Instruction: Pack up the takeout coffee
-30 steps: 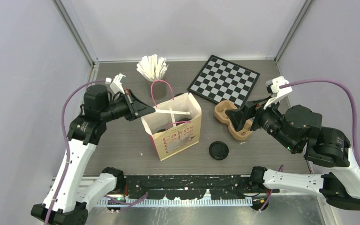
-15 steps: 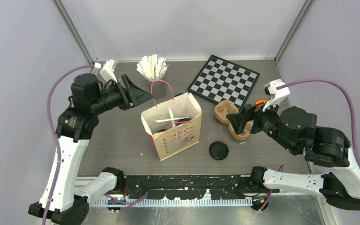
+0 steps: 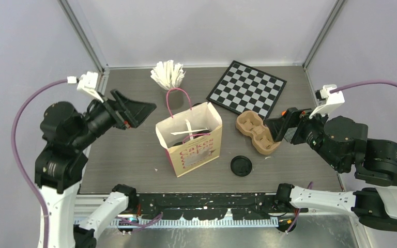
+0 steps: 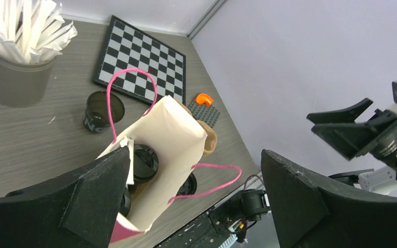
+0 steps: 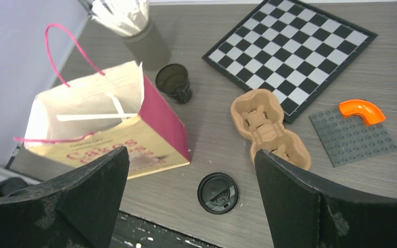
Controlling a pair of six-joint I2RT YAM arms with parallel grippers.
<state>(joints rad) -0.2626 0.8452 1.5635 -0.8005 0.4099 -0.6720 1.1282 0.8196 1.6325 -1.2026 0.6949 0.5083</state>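
Reading left gripper (image 3: 146, 111) as wide open, nothing between the fingers. Hangs above the table left of the paper bag (image 3: 191, 147), pointed toward it. Same for right gripper (image 3: 271, 130): jaws spread, gripping nothing, sits just right of the pulp cup carrier (image 3: 257, 133), aimed left.

Seeing bag upright at mid-table, mouth open, far pink handle up, "Cakes" print on the near face. Spotting one lidded black cup (image 4: 143, 163) inside it via left wrist view, low in the bag. Something else dark beside that cup, mostly hidden behind the finger; can't call it. Also white stirrers (image 3: 188, 129) crossed in the bag's mouth.

Finding an open black cup (image 5: 174, 82) standing on the table just behind the bag, between the grey stirrer cup (image 3: 168, 76) and the chessboard (image 3: 247, 88). Noting a loose black lid (image 3: 241, 166) flat on the table, right of the bag's near corner and in front of the carrier, touching neither.

Placing carrier right of the bag, its far end near the chessboard's near corner. Picking up a grey studded plate (image 5: 351, 137) right of the carrier in right wrist view, with an orange curved piece (image 5: 362, 109) at its far edge; on it or just beside, can't tell.
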